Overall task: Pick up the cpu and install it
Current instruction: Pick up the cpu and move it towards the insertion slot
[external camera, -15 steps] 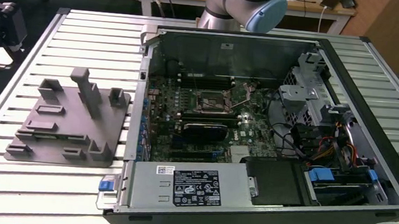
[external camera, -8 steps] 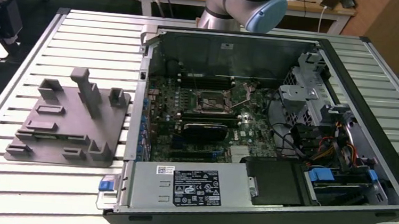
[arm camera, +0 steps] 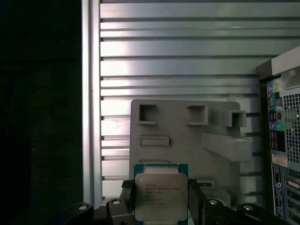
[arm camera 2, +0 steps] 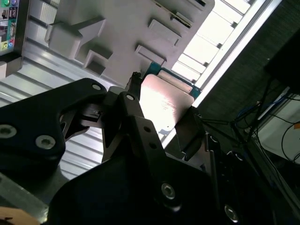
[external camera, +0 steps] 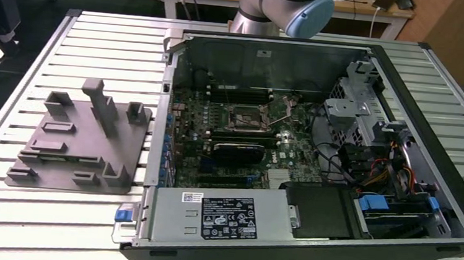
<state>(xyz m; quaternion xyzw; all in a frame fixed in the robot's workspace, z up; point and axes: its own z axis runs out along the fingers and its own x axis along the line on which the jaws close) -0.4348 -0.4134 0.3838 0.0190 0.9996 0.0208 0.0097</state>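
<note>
Jaws of your black gripper (arm camera: 161, 202) sat clamped across the flat square silver-topped cpu (arm camera: 161, 193), above the grey plastic fixture plate (arm camera: 187, 151).

Hand (arm camera 2: 161, 110) clamps cpu (arm camera 2: 166, 101) by edges; grey fixture plate (arm camera 2: 117, 28) beyond, on slatted table (arm camera 2: 42, 65).

A grey fixture plate (external camera: 81, 155) with upright posts lies on the slatted table (external camera: 98, 39), just beside the open case (external camera: 288, 258), on the exterior view's left. Inside the case:
- motherboard (external camera: 204, 165), with the socket (external camera: 248, 117) near its middle
- power supply (external camera: 217, 216), along the near wall
- coloured cables (external camera: 382, 170), at the exterior view's right
</note>
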